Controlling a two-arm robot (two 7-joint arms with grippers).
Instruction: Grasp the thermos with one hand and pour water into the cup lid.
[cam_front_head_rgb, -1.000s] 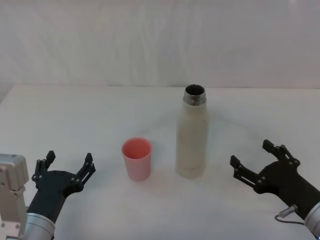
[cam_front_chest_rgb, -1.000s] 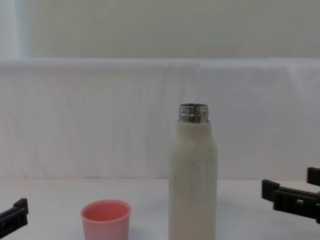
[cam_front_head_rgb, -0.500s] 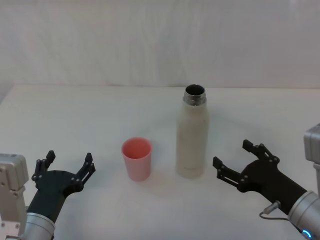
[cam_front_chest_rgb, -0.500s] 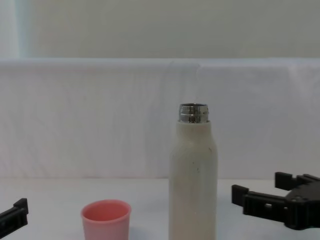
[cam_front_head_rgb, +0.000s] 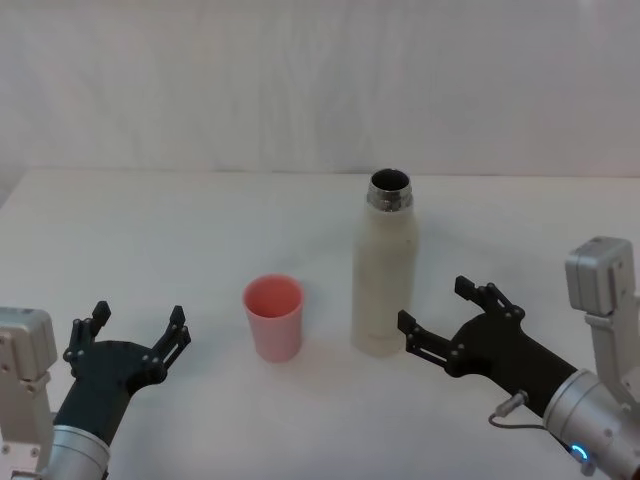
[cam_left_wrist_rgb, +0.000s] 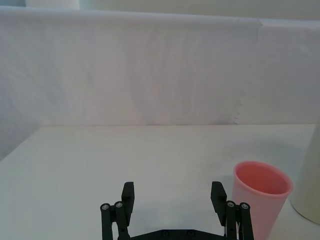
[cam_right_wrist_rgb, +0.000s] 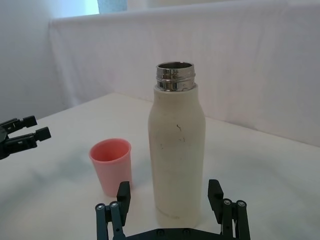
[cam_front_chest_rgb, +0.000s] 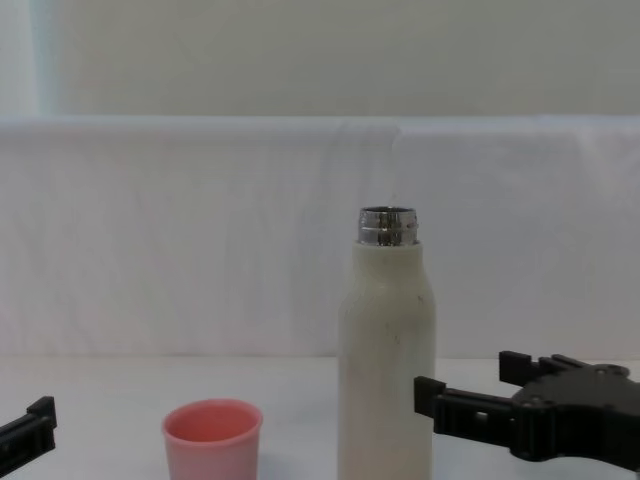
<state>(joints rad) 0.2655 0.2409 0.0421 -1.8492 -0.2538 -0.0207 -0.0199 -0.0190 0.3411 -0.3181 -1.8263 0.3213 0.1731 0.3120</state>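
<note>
Head view, white table (cam_front_head_rgb: 180, 220), pale backdrop (cam_front_head_rgb: 300, 80), right claw (cam_front_head_rgb: 438, 320) spread (beside thermos (cam_front_head_rgb: 384, 270))

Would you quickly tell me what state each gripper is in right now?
Left gripper: open, holding nothing, parked left of the cup lid.
Right gripper: open, empty, beside the thermos.

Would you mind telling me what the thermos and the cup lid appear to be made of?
The thermos has a cream-white matte body with no glare, probably a painted or powder-coated shell; its bare threaded neck is shiny and mirror-like, so likely steel. The cup lid is salmon-pink, smooth and evenly coloured with a rounded rim and a soft sheen, which suggests moulded plastic, though silicone cannot be ruled out.
</note>
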